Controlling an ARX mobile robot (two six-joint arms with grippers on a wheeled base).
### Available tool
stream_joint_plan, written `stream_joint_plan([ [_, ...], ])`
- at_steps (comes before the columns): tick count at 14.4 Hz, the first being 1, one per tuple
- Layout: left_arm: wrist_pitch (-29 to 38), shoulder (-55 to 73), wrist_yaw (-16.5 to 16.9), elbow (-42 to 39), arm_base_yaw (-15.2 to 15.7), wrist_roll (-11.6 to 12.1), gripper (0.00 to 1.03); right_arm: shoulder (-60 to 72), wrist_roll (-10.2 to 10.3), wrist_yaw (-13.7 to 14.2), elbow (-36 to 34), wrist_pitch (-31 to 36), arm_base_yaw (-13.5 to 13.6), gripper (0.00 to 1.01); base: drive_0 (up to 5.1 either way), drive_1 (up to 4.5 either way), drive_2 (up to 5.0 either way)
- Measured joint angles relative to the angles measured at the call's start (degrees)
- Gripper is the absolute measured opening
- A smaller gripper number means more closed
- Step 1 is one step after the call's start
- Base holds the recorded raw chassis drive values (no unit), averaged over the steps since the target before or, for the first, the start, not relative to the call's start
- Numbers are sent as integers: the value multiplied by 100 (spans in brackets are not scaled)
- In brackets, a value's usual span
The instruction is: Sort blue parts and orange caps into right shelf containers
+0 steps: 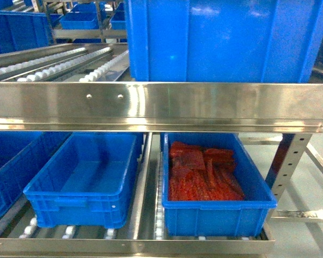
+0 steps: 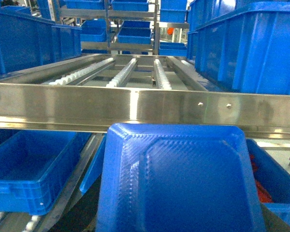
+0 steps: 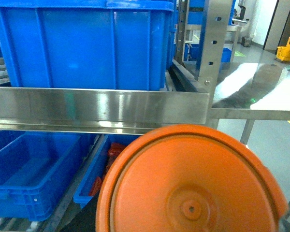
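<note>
1. Head view: the shelf (image 1: 161, 105) shows its shiny front rail across the middle. On the lower tier three containers sit side by side, an empty one (image 1: 83, 183) in the middle and one holding orange-red pieces (image 1: 215, 185) at the right end. A large crate (image 1: 226, 37) stands on the upper tier at the right. Neither tool appears here.
2. Left wrist view: a blue part (image 2: 179, 181) fills the lower frame directly under the camera, apparently carried by the left tool, though its fingers are hidden, so I cannot tell how they are set. The empty container (image 2: 29, 166) lies ahead and to the left, beneath the rail.
3. Right wrist view: an orange cap (image 3: 191, 181) fills the lower frame, likewise seemingly carried; the right tool's fingers are unseen. The container with orange-red contents (image 3: 108, 162) lies ahead, slightly left, below the rail.
4. Judgement: each arm looks nearer its own container, and each must pass under the front rail.
</note>
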Motion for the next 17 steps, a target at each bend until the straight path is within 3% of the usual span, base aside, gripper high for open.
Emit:
stream_joint_plan([
  [17,-4,0,-2,0,0,-2,42,0,0,0,0,-2,0,44,-499,242,242],
])
